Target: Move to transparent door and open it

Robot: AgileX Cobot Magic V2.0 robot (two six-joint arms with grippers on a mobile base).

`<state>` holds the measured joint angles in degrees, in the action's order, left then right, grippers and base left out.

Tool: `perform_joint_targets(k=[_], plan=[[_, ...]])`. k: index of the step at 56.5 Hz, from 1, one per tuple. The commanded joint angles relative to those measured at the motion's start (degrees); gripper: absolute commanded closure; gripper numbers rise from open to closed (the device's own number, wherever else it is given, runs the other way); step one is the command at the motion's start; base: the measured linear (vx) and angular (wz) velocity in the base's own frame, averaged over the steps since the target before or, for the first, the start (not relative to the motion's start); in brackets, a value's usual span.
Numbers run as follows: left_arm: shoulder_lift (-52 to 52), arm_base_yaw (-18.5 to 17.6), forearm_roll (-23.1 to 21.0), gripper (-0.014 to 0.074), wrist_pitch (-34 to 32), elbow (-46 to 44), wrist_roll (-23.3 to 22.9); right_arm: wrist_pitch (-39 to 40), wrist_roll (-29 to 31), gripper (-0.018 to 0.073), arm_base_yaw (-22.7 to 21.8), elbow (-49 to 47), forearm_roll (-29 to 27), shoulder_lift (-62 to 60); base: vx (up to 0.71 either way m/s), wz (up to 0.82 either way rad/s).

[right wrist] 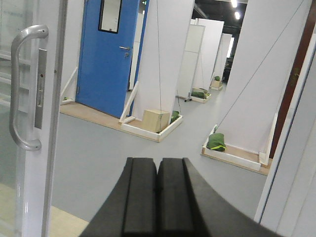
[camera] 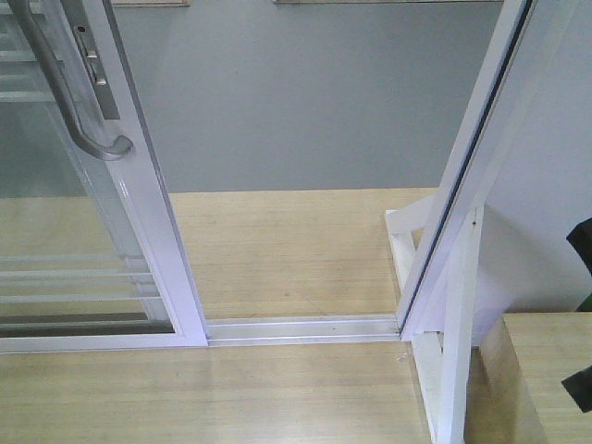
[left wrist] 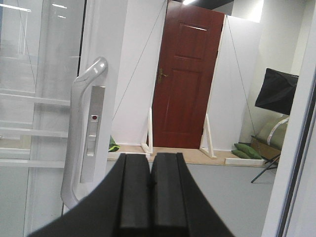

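- Transparent door [camera: 83, 231]: tall clear-glass panel in a glossy white frame, thin white horizontal bars across the glass; it stands at the left of the front view, slid aside, with an open gap between its edge and the white jamb [camera: 467, 176] on the right.
- Pull handle [camera: 69, 88]: long curved grey metal bar, mounted beside a narrow lock plate [camera: 92, 60] on the door's frame.
- Floor track [camera: 301, 328]: pale metal channel running across the wooden floor under the gap.
- My left gripper [left wrist: 150, 185]: black fingers pressed together, holding nothing, just right of the handle.
- My right gripper [right wrist: 157, 190]: fingers closed together, empty, facing the opening.
- Beyond: red-brown door [left wrist: 185, 79]; blue door [right wrist: 108, 54].
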<state>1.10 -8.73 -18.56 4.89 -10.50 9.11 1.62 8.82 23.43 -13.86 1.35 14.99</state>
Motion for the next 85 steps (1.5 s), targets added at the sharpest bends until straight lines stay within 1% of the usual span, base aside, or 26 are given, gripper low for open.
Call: perform_joint_targets(k=[1, 10, 12, 14, 17, 19, 21, 34, 39, 44, 50, 53, 57, 60, 69, 85], plan=[[-1.17, -0.36, -0.70, 0.0594, -4.89, -1.51, -0.56, 5.12, 0.47, 0.0564, -0.22, -1.63, 0.11, 0.48, 0.00, 0.00], [-1.17, -0.36, -0.17, 0.0594, -4.89, -1.51, -0.56, 5.12, 0.47, 0.0564, -0.22, -1.63, 0.11, 0.48, 0.00, 0.00], [-1.17, -0.36, 1.00, 0.0594, -4.89, -1.51, -0.56, 5.12, 0.47, 0.0564, -0.22, -1.63, 0.11, 0.48, 0.00, 0.00], [-1.17, -0.36, 3.05, 0.0594, -4.89, -1.51, -0.56, 5.12, 0.47, 0.0564, -0.22, -1.63, 0.11, 0.48, 0.00, 0.00], [-1.17, -0.36, 7.43, 0.0594, -4.59, -1.51, -0.56, 5.12, 0.47, 0.0564, -0.22, -1.63, 0.11, 0.48, 0.00, 0.00], [-1.17, -0.36, 9.28, 0.0594, -4.59, -1.51, -0.50, 5.12, 0.47, 0.0564, -0.22, -1.63, 0.11, 0.48, 0.00, 0.00], [-1.17, -0.36, 10.11, 0.0594, -4.59, -1.51, -0.50, 5.12, 0.47, 0.0564, -0.22, -1.63, 0.11, 0.48, 0.00, 0.00], [-1.17, -0.36, 10.37, 0.0594, -4.48, -1.51, -0.39, 5.12, 0.47, 0.0564, -0.22, -1.63, 0.11, 0.48, 0.00, 0.00], [-1.12, -0.36, 11.13, 0.0594, -3.09, -1.51, 0.09, 5.12, 0.47, 0.0564, -0.22, -1.63, 0.11, 0.48, 0.00, 0.00], [0.50, -0.36, 13.91, 0.0594, -0.16, 0.04, 0.23, 5.12, 0.47, 0.0564, -0.22, -1.63, 0.11, 0.48, 0.00, 0.00], [0.41, -0.36, 16.74, 0.0594, -0.38, 5.27, 0.02, 5.12, 0.47, 0.0564, -0.22, -1.63, 0.11, 0.48, 0.00, 0.00], [0.41, -0.36, 16.69, 0.0594, -1.08, 7.79, 0.00, 5.12, 0.47, 0.0564, -0.22, -1.63, 0.11, 0.48, 0.00, 0.00], [0.41, -0.36, 15.93, 0.0594, -3.97, 11.16, -1.00, 5.12, 0.47, 0.0564, -0.22, -1.63, 0.11, 0.48, 0.00, 0.00], [0.41, -0.36, 16.23, 0.0594, -1.90, 10.87, -1.32, 5.12, 0.47, 0.0564, -0.22, -1.63, 0.11, 0.48, 0.00, 0.00], [0.41, -0.36, 16.46, 0.0594, -3.82, 10.95, -1.29, 5.12, 0.47, 0.0564, -0.22, -1.63, 0.11, 0.48, 0.00, 0.00], [0.35, -0.36, 16.31, 0.0594, -3.77, 10.95, -1.67, 5.12, 0.47, 0.0564, -0.22, -1.63, 0.11, 0.48, 0.00, 0.00]])
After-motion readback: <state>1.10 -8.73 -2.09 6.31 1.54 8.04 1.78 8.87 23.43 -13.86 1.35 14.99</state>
